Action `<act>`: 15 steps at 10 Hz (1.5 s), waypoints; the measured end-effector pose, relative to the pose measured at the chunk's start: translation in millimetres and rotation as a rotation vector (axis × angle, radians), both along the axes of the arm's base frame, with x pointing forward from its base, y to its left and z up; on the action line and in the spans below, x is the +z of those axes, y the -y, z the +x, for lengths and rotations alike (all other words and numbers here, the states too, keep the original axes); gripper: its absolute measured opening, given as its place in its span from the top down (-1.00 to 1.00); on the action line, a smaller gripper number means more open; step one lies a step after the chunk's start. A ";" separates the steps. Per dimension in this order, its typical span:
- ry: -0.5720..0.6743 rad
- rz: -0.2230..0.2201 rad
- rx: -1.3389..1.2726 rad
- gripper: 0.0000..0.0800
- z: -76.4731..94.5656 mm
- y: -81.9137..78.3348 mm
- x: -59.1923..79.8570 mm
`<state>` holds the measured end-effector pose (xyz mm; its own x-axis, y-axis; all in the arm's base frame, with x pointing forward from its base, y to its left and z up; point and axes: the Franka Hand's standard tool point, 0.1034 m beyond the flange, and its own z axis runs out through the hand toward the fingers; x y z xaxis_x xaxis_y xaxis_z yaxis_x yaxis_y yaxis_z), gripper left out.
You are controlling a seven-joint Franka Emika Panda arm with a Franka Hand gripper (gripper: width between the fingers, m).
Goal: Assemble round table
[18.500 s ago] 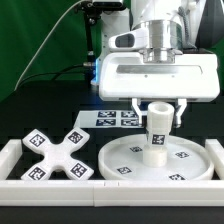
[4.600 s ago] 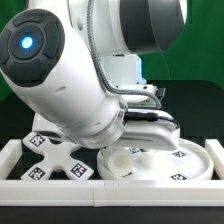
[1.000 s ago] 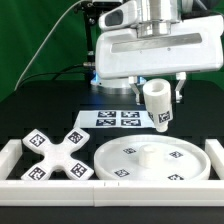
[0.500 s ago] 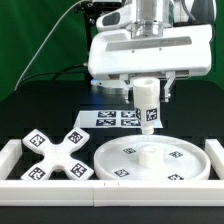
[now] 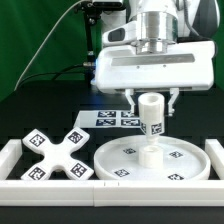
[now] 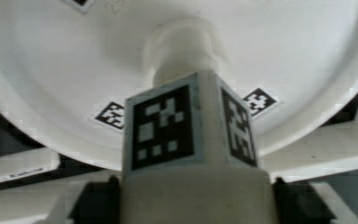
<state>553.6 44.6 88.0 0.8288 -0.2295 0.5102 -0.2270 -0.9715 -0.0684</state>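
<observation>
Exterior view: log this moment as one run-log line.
gripper shut on short white cylindrical leg | leg upright above large white round disc centre | white X-shaped cross base apart

Counted: one disc [image 5: 150,171], one leg [image 5: 150,115], one cross base [image 5: 55,155], one marker board [image 5: 110,118]. One gripper [image 5: 150,103], two fingers [image 5: 131,101]. Four tags are seen on the cross base, one per arm (marker-board tags partly hidden by the leg, so not counted). Two tagged faces of the leg are seen in the wrist view.
</observation>
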 end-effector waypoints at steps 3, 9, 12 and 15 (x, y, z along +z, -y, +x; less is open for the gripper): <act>0.008 -0.004 -0.002 -0.01 12.7 8.4 6.6; -0.002 -0.022 -0.012 -0.01 10.8 17.2 -11.3; 0.034 -0.037 -0.016 -0.01 9.5 16.3 -11.8; 0.050 -0.040 -0.032 -0.01 6.9 14.0 -12.2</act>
<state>560.5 30.6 75.8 0.7950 -0.2338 0.5598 -0.2549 -0.9661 -0.0414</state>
